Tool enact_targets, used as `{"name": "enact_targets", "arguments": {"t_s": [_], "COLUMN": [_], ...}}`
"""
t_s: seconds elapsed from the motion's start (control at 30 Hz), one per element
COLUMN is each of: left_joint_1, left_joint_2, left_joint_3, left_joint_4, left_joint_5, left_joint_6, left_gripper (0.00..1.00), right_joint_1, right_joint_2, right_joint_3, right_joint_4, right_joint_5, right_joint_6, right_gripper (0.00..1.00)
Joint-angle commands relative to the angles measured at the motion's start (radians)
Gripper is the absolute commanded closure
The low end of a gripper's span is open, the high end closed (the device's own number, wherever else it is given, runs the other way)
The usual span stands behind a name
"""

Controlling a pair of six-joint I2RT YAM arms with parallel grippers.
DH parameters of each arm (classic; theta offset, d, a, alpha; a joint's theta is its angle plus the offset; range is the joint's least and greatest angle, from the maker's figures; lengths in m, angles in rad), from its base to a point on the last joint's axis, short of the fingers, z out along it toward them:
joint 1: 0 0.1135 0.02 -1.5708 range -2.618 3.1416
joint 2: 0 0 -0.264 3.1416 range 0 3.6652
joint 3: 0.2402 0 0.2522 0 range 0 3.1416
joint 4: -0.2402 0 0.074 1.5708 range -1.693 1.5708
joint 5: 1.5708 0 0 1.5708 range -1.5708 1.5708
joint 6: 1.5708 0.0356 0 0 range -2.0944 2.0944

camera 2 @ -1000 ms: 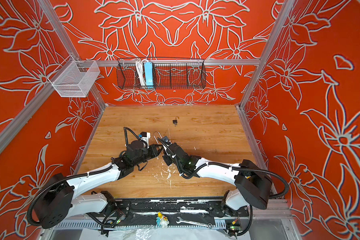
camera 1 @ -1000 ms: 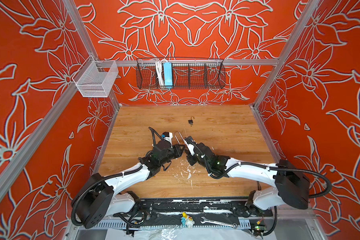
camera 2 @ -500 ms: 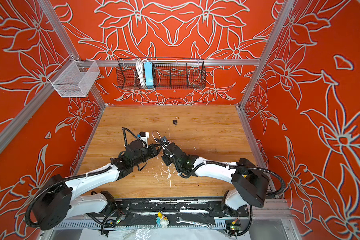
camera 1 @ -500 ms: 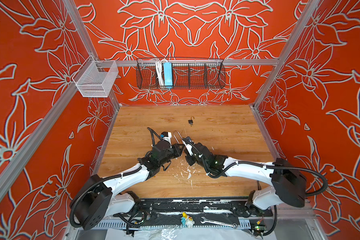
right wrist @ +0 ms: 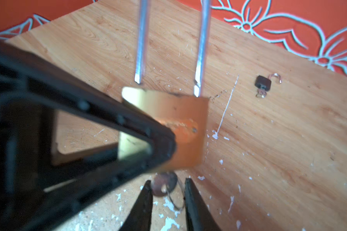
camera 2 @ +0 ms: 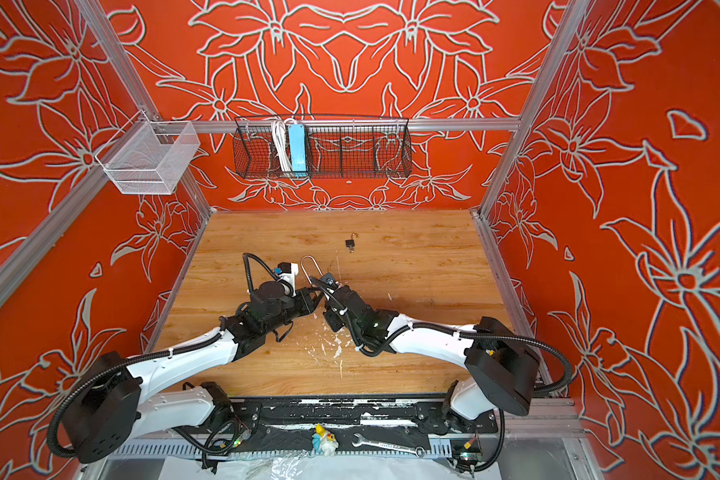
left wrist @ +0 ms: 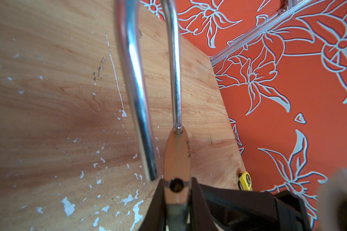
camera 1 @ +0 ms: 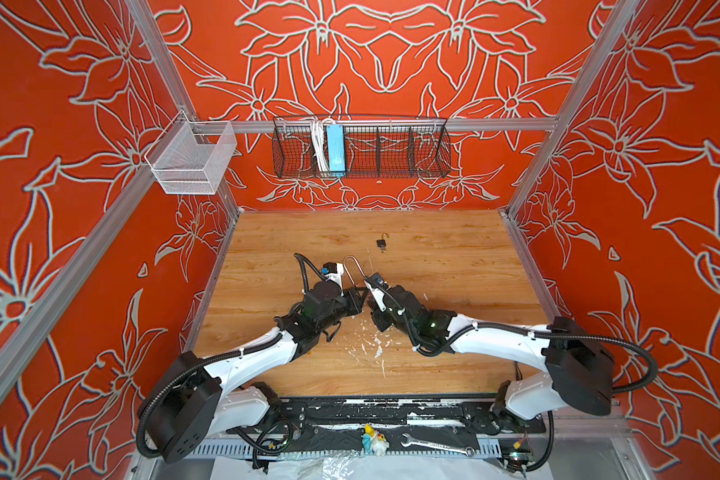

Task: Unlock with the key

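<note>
The left pincer is clamping the brass body of the padlock between its two black fingers, with the long steel shackle pointing away from the arm. The left wrist view is showing what no other view does: an empty hole in the top of the body, with one shackle leg sitting beside it rather than in it. The right wrist view is giving the flat face of the same padlock. There that leg's tip is ending just clear of the body, while the other leg is running into it.

The right pincer is standing partly open just below the padlock. Its tips are flanking the round head of the key, which is showing under the body with a thin wire ring hanging from it. Whether either tip is touching the key I cannot tell.

In both top views the two pincers are meeting near the middle of the tabletop. The key is hidden there, and only the shackle loop is rising clear. Toward the back wall, well apart, a small black padlock is lying with its own shackle swung open. Only the left wrist view is catching a small yellow thing at the tabletop's edge.
</note>
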Motion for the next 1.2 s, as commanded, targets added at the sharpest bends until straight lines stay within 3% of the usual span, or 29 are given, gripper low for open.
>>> {"name": "enact_targets", "arguments": {"t_s": [0.0, 0.1, 0.27, 0.37, 0.47, 0.67, 0.8, 0.93, 1.03, 1.17], "left_joint_1": [0.035, 0.057, 0.063, 0.063, 0.063, 0.070, 0.076, 0.075, 0.076, 0.049], "left_joint_2": [-0.041, -0.033, -0.040, -0.039, -0.042, -0.064, -0.047, -0.029, -0.001, 0.065], "left_joint_3": [0.031, 0.009, -0.042, -0.029, -0.053, -0.071, -0.061, -0.047, -0.034, 0.008], "left_joint_4": [0.031, 0.095, 0.182, 0.181, 0.226, 0.236, 0.248, 0.216, 0.223, 0.226], "left_joint_5": [0.009, 0.173, 0.414, 0.597, 0.626, 0.626, 0.675, 0.618, 0.634, 0.670], "left_joint_6": [0.150, 0.302, 0.485, 0.555, 0.558, 0.565, 0.554, 0.551, 0.532, 0.500], "left_gripper": [1.00, 1.00, 1.00, 1.00, 1.00, 1.00, 1.00, 1.00, 1.00, 1.00], "right_joint_1": [-0.014, -0.090, -0.387, -0.526, -0.589, -0.599, -0.598, -0.591, -0.536, -0.421], "right_joint_2": [-0.137, -0.291, -0.476, -0.479, -0.390, -0.239, -0.249, -0.258, -0.292, -0.321], "right_joint_3": [-0.055, -0.163, -0.329, -0.395, -0.417, -0.415, -0.427, -0.443, -0.403, -0.338], "right_joint_4": [-0.009, 0.073, 0.225, 0.362, 0.528, 0.778, 0.805, 0.883, 0.774, 0.568], "right_joint_5": [0.064, -0.029, -0.351, -0.535, -0.683, -0.887, -0.897, -0.953, -0.958, -0.829], "right_joint_6": [0.011, 0.030, 0.225, 0.329, 0.404, 0.459, 0.454, 0.469, 0.393, 0.252], "right_gripper": [0.56, 0.46, 0.37, 0.32, 0.32, 0.32, 0.33, 0.36, 0.37, 0.37]}}
